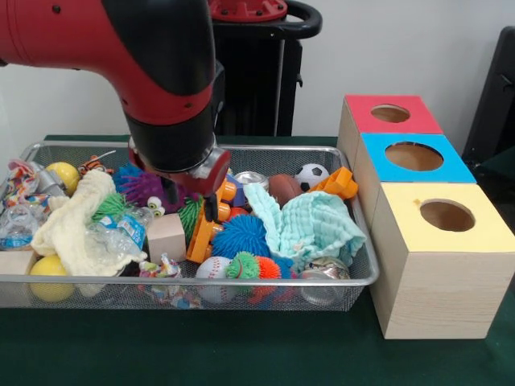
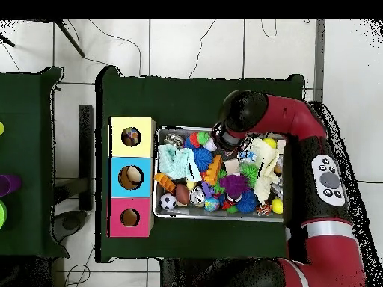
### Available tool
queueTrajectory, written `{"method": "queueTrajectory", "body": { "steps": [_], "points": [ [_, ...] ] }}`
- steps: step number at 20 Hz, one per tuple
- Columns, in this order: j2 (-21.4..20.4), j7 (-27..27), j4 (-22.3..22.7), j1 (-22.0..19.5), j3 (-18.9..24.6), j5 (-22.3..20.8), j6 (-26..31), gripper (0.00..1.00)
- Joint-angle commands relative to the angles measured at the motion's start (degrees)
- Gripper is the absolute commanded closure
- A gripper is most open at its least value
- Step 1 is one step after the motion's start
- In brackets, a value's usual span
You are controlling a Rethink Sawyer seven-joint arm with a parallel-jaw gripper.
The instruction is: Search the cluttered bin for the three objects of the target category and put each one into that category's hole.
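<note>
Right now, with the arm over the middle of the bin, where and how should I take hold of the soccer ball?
Take the soccer ball across its widest part, coming straight down. It is round, so any axis works, but it sits against the bin's far rim beside the brown football and the orange toy, so a side approach looks blocked.

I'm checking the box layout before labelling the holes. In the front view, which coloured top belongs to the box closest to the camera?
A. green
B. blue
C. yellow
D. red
C: the yellow-topped box sits lowest and nearest in the front view, with the blue-topped box behind it and the red-topped box farthest back.
</note>
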Motion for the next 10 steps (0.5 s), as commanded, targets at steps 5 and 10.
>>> {"method": "queueTrajectory", "body": {
  "steps": [5,10],
  "points": [
    [2.2,-15.6,11.3,-4.7,1.7,-5.8,-9.5,0.0],
    [2.8,-16.2,11.1,-6.2,2.7,-6.3,-9.3,0.0]
  ]
}}
